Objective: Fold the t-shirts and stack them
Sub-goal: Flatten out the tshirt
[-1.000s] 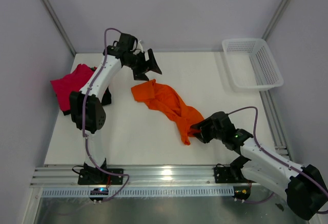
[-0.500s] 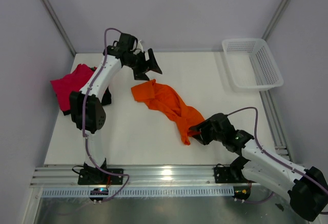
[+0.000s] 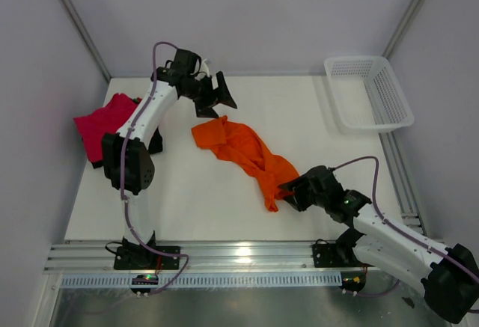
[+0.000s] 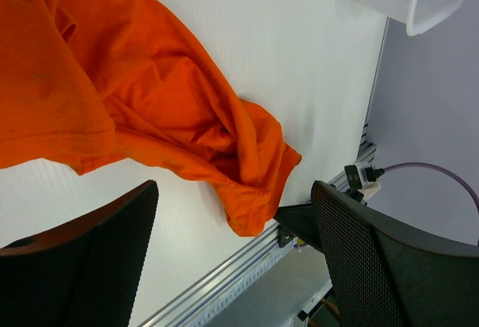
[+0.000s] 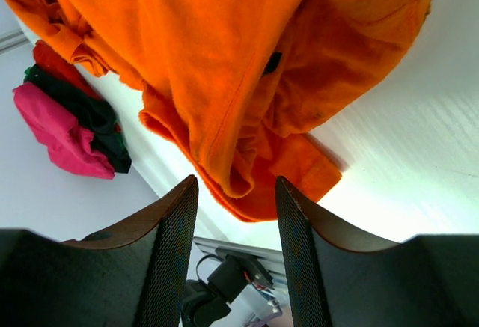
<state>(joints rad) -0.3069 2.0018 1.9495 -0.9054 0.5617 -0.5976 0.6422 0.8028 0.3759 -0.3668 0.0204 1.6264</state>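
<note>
Orange shirt (image 3: 243,151) lies 10-to-4 on surface (image 3: 187,192). My right pincer (image 3: 286,191), half-spread, straddles 4 o'clock hem; my left pincer (image 3: 217,101), wide-spread, by 10 o'clock end.

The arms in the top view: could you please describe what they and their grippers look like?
The left arm and right arm have white link shells with black joints. A purple cable runs along each. The left gripper and right gripper are black, each with two broad, curved fingers whose inner faces carry a fine dotted mesh texture, brownish at the edges.
</note>
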